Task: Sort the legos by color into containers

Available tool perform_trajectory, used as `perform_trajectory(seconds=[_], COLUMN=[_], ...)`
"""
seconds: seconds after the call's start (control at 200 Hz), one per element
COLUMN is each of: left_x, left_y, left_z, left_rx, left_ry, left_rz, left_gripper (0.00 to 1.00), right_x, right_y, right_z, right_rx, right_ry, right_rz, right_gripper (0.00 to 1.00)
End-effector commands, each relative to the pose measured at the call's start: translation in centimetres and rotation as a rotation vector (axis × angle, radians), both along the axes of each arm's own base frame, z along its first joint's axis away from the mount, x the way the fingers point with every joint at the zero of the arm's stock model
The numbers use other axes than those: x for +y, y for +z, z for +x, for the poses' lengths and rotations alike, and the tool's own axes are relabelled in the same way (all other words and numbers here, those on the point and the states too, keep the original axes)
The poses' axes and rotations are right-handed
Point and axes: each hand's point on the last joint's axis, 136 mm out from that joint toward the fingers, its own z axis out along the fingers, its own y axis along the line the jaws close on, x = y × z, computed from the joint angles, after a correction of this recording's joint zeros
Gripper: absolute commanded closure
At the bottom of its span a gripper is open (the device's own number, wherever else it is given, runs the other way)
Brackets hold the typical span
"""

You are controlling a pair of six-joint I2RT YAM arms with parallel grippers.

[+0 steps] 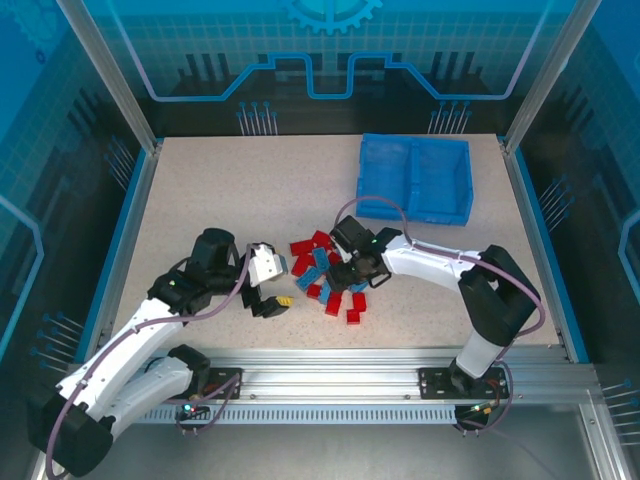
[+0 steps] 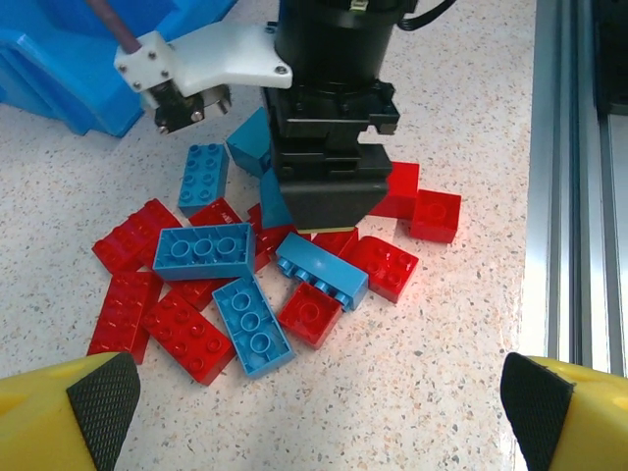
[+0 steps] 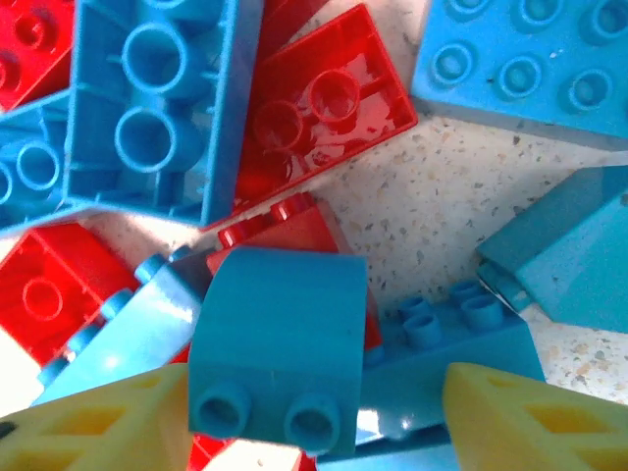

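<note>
Sorting task at its opening stage. The legos [image 1: 318, 262], red and light blue mixed, lie in one loose pile on the table [image 1: 200, 200] between the two arms, several of them overlapping or tipped on edge. The bin [image 1: 440, 216] stands apart from the pile, toward the far right of the table. Its two containers, the left compartment [image 1: 385, 172] and the right compartment [image 1: 442, 178], both appear bare in the overhead view, so no brick can be counted as sorted. The right gripper [image 1: 350, 265] is lowered into the pile. In its own wrist view its yellow fingers [image 3: 535, 417] stand on either side of a curved light blue brick [image 3: 275, 343] that rests on other bricks. One finger lies against or just beside the brick and a gap shows on the other side, so the jaws are apart and no firm hold is evident. The left gripper [image 1: 272, 300] sits just beside the pile on the near left, with its jaws spread wide and nothing between them. Judged from this arrangement, the whole task remains to be done: every brick has yet to be lifted, carried to the bin and placed by colour, and the blue brick under the right gripper looks like the first candidate.
</note>
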Motion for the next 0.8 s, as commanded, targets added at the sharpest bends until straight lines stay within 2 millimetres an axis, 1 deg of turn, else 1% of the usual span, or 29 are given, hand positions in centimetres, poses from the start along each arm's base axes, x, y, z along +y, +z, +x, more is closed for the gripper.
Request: perform_trajectory(seconds=[0.0,0.08,0.215,0.27,0.325,0.395,0.44,0.5,0.57,0.64,0.68,0.72,0.75,0.795], left_x=[-0.4,-0.4,-0.5,-0.5,-0.5,-0.5,-0.5,-0.5,-0.5,-0.4,-0.2,-0.1,0.1,0.2], left_y=[-0.4,-0.5,-0.5,-0.5,-0.5,-0.5,-0.4,-0.2,0.3,0.7,0.7,0.7,0.7,0.8], left_z=[-0.7,-0.8,-0.7,-0.7,-0.7,-0.7,-0.7,-0.5,-0.1,0.4,0.7,1.0,1.2,1.4], left_rx=[-0.013,-0.011,-0.013,-0.014,-0.014,-0.012,-0.019,-0.035,-0.063,-0.091,-0.106,-0.120,-0.128,-0.137], left_ry=[-0.055,-0.057,-0.058,-0.058,-0.058,-0.057,-0.056,-0.049,-0.031,-0.003,0.013,0.028,0.038,0.049], left_rz=[-0.006,-0.008,-0.010,-0.010,-0.010,-0.011,-0.016,-0.025,-0.041,-0.051,-0.049,-0.042,-0.036,-0.031], left_gripper=[0.01,0.01,0.01,0.01,0.01,0.01,0.01,0.01,0.01,0.01,0.01,0.01,0.01,0.01], right_x=[1.0,1.4,1.7,1.8,1.7,1.6,1.4,0.4,-1.8,-5.0,-7.3,-10.0,-12.1,-15.4], right_y=[0.6,0.7,0.8,1.1,1.5,2.9,4.4,6.8,9.8,12.8,14.6,16.0,16.7,17.2], right_z=[1.3,1.2,1.3,1.3,1.4,1.5,1.8,2.6,3.9,5.5,6.7,7.8,8.6,9.9], right_rx=[-0.062,-0.061,-0.060,-0.063,-0.072,-0.106,-0.148,-0.219,-0.301,-0.387,-0.442,-0.486,-0.508,-0.524], right_ry=[0.015,0.023,0.029,0.027,0.020,-0.001,-0.017,-0.062,-0.145,-0.249,-0.321,-0.401,-0.467,-0.567], right_rz=[-0.002,0.013,0.023,0.030,0.037,0.059,0.082,0.108,0.129,0.142,0.153,0.161,0.164,0.160], right_gripper=[0.38,0.44,0.58,0.63,0.66,0.69,0.69,0.70,0.70,0.70,0.70,0.70,0.70,0.70])
